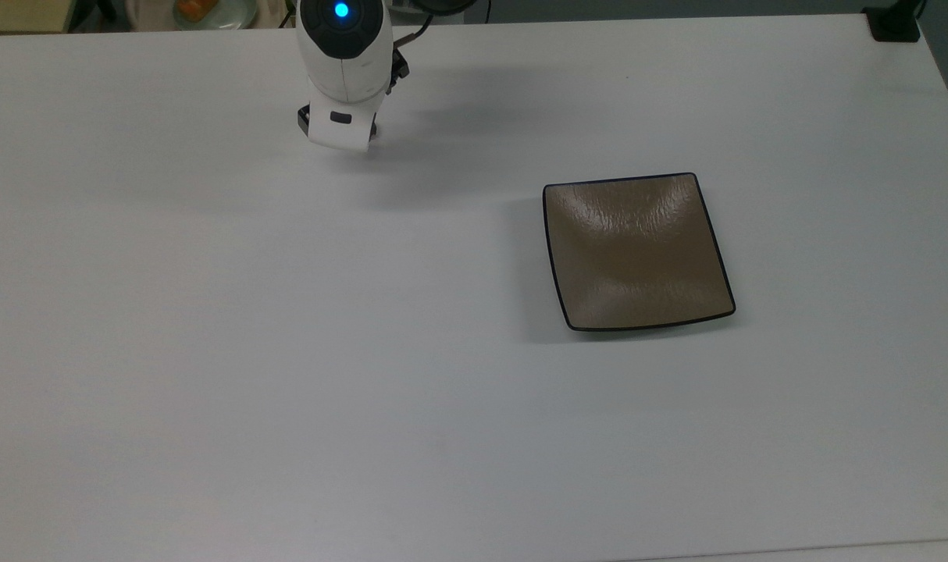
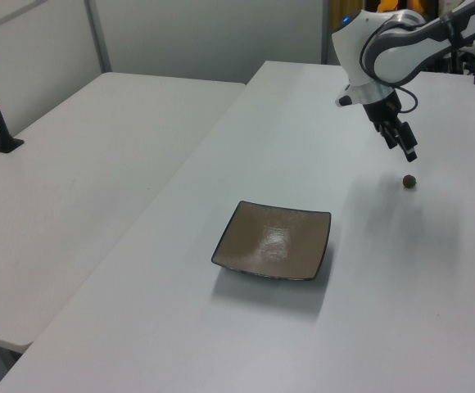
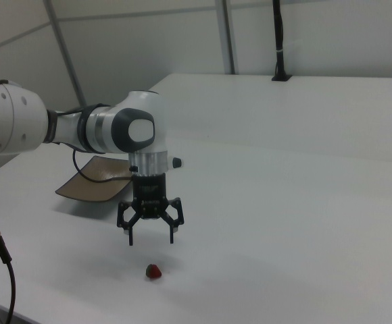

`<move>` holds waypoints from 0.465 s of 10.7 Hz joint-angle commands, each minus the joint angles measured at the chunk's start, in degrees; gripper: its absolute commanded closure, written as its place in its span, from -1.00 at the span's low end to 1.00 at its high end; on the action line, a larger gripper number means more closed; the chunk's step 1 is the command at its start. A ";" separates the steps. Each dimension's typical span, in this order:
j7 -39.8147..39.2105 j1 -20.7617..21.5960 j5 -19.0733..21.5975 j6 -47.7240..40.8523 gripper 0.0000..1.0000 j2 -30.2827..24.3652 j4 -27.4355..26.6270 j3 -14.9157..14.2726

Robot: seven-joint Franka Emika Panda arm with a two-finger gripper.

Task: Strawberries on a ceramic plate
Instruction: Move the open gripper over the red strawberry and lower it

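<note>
A small red strawberry (image 3: 154, 271) lies on the white table (image 3: 304, 202), apart from the plate. My gripper (image 3: 151, 240) hangs open a short way above it, fingers pointing down and spread wider than the berry. In the left view the gripper (image 2: 408, 151) is just above the strawberry (image 2: 409, 181). In the top view the arm's white wrist (image 1: 340, 78) covers the berry. The square brown ceramic plate (image 1: 638, 250) sits bare to the top view's right, seen also in the left view (image 2: 274, 240), and the arm partly hides this plate (image 3: 91, 183) in the right view.
A pale round plate with orange food (image 1: 202, 9) lies beyond the table's far edge at the top view's upper left. A black post base (image 1: 896, 23) stands at the upper right corner. A second white table (image 2: 82, 164) adjoins on the left view's left.
</note>
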 commanded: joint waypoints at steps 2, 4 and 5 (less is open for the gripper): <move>-0.59 -0.41 -0.92 6.60 -1.00 -1.42 -5.98 -0.21; -0.50 -0.50 -0.92 9.42 -0.90 -1.42 -8.18 -0.21; -0.50 -0.41 -0.92 11.09 -0.81 -1.77 -9.41 -0.21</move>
